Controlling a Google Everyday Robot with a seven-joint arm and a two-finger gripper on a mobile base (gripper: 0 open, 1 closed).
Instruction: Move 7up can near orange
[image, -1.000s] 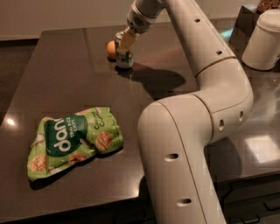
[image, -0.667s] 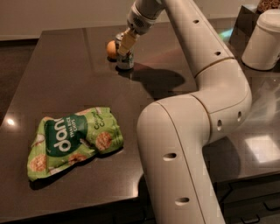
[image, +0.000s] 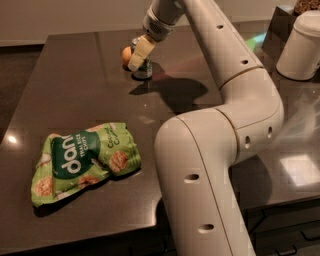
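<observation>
The 7up can (image: 144, 70) stands upright on the dark table (image: 75, 90) at the far middle, its lower part showing green markings. The orange (image: 126, 54) sits just left of it and slightly behind, almost touching. My gripper (image: 139, 55) reaches down from the upper right and sits right in front of the can, covering its upper half. My white arm (image: 220, 75) sweeps across the right side of the view.
A green chip bag (image: 82, 161) lies flat near the table's front left. A white cylindrical container (image: 300, 45) stands at the far right, with a dark box (image: 280, 22) behind it. The table's front edge runs along the bottom left.
The gripper has opened fully in front of the can. The can, the orange and the chip bag stay where they were.
</observation>
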